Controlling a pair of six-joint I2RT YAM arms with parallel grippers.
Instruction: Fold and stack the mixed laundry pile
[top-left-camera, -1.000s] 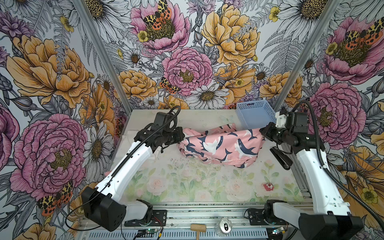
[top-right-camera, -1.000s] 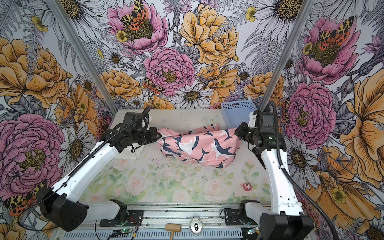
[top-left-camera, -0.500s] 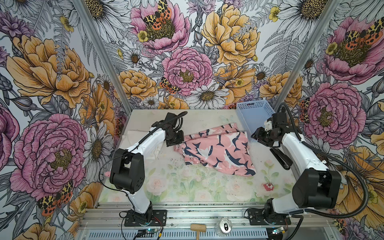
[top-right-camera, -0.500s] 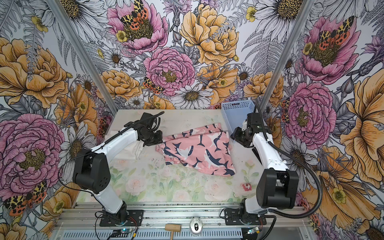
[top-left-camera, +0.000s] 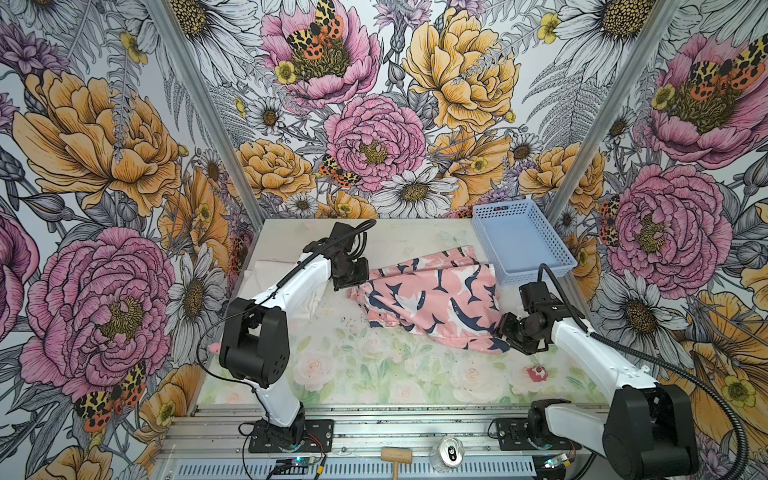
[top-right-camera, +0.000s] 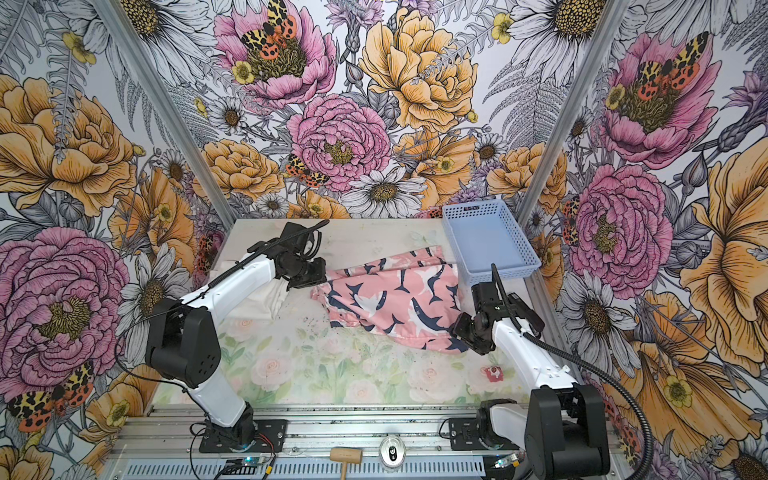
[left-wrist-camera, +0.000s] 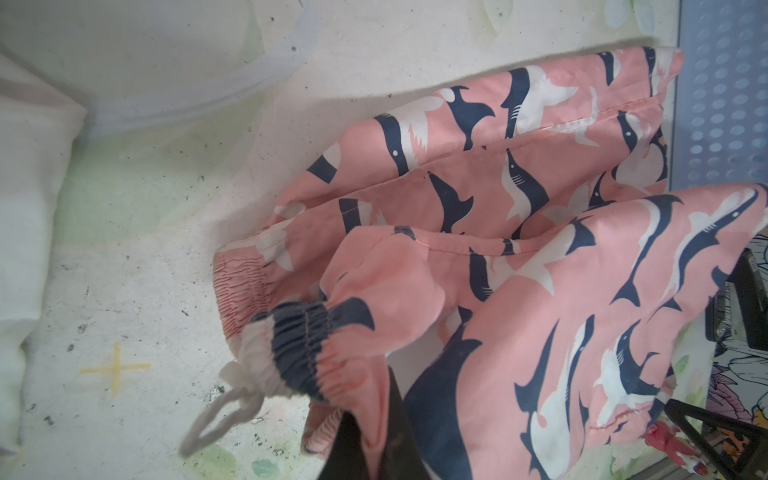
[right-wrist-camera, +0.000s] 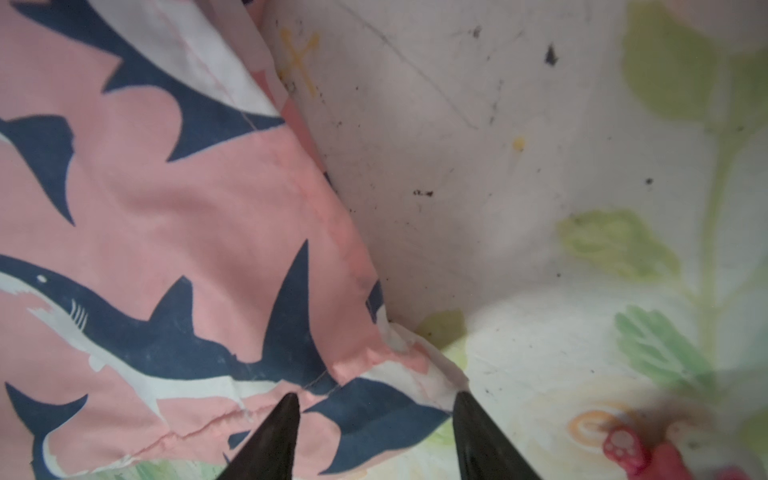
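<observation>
While our left gripper (left-wrist-camera: 368, 432) pinches the pink garment (top-left-camera: 432, 303) near its waistband (left-wrist-camera: 299, 345) mid-table, we should lower our right gripper (right-wrist-camera: 374, 401), jaws apart astride the hem corner (right-wrist-camera: 415, 374), and close squarely.

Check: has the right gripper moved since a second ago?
Yes. The right gripper came away from the blue basket toward the near edge of the table, at the pink garment's corner.

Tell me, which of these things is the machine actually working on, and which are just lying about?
Part of the job:
pink cloth shorts printed with navy and white sharks

Just lying about:
plain white cloth
light blue perforated plastic basket
small wooden mallet
silver metal can
small red toy figure
</observation>
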